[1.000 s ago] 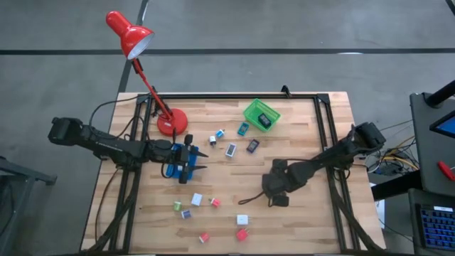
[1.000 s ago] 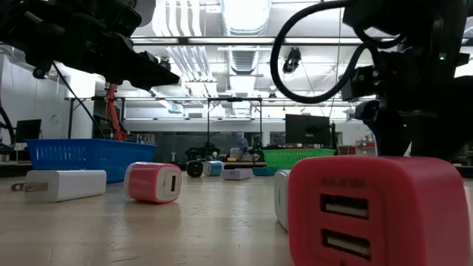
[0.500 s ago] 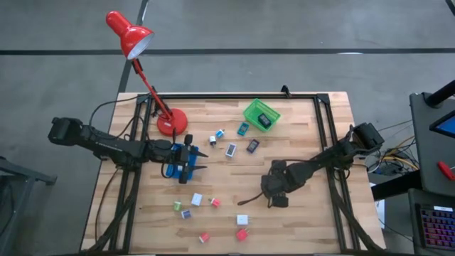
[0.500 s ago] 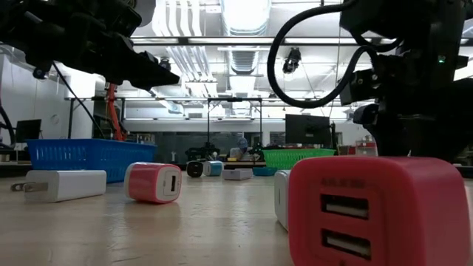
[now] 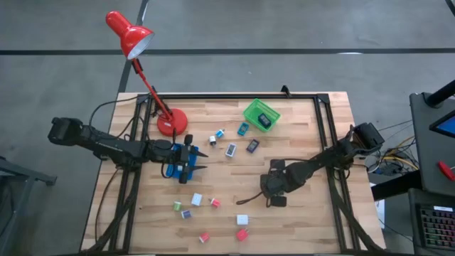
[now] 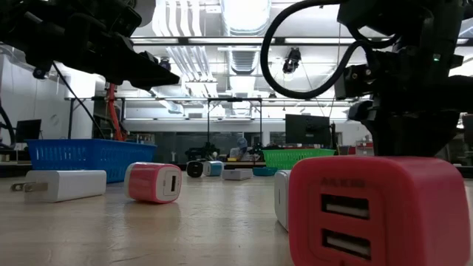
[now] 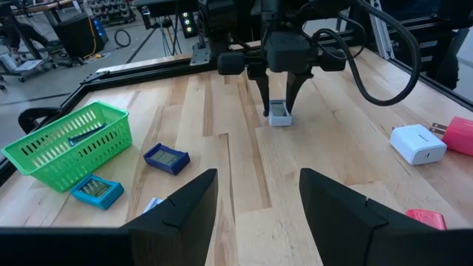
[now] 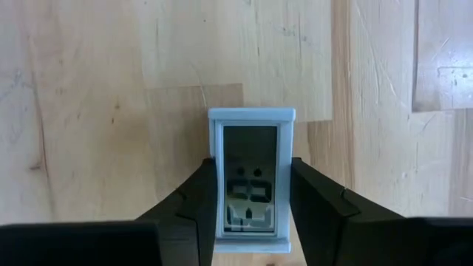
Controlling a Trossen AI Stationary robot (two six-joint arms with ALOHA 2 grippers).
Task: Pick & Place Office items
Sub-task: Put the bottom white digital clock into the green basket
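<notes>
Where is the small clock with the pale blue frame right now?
The pale blue clock lies flat on the table, right of centre in the high view, clamped between the right gripper fingers, well right of the white charger.

A lab or workshop: beyond the wooden table [image 5: 298, 142] run long ceiling strip lights [image 6: 244, 15], metal racks [image 6: 185, 118] and a dark monitor [image 6: 307, 129], with grey concrete floor [image 5: 284, 28] around it.
</notes>
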